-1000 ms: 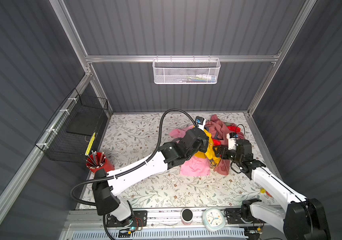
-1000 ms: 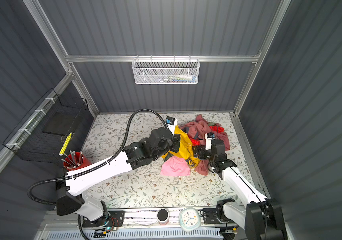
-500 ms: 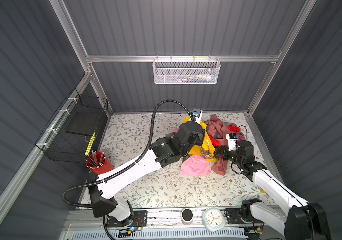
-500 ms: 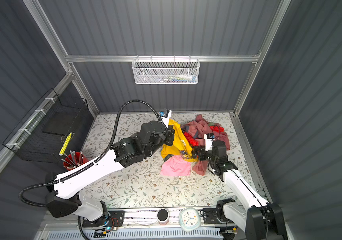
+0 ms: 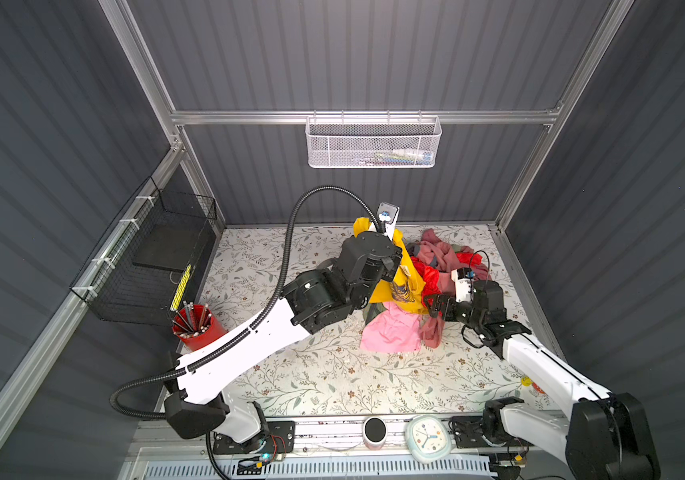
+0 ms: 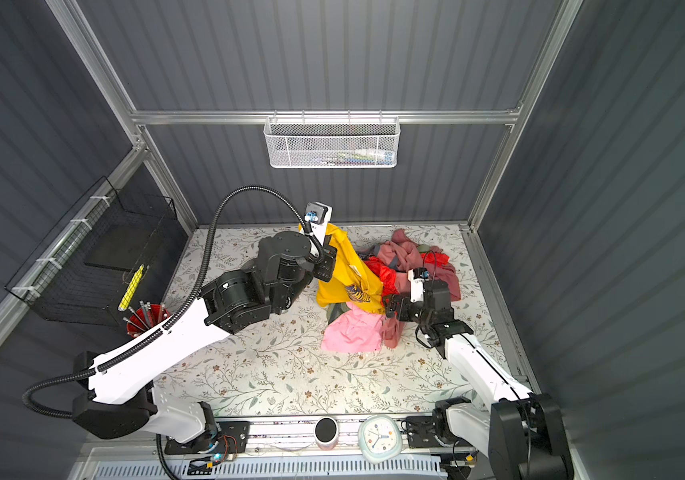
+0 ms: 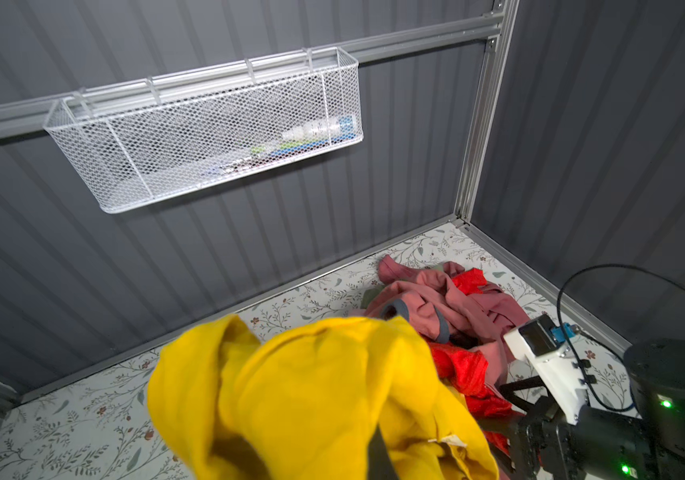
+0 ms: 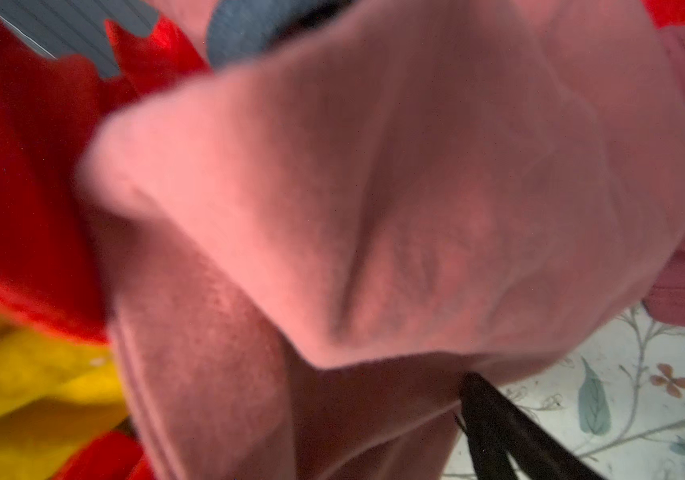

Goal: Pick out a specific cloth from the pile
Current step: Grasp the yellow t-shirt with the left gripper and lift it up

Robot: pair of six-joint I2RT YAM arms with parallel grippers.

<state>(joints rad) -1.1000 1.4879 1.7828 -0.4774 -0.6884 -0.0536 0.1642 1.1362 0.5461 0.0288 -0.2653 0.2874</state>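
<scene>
The left gripper (image 6: 330, 249) is closed on a bunched upper fold of the cloth (image 6: 349, 276), the mustard-yellow T-shirt. The shirt hangs below the gripper, and its printed lower part reaches down to the pile (image 5: 442, 255), just above the light pink garment (image 5: 390, 334). The fingertips are buried in fabric, so the depth of the bite cannot be told. A shallow pinch is likely to slip as more of the shirt's weight comes onto it. The shiny red cloth (image 5: 428, 276) touches the shirt on the side facing the right gripper (image 5: 435, 306). Friction or a snagged fold there may drag the red cloth up with the shirt and spoil the selection. The right gripper holds nothing and its jaws appear spread. It sits just beside the shirt's lower edge, with a dusty rose fold (image 8: 374, 187) draped directly ahead of its fingers. If it closes in this position, it may seize rose or red fabric instead of yellow. Yellow fabric also masks the lower part of the left wrist view, which limits visual checking of the grip.
</scene>
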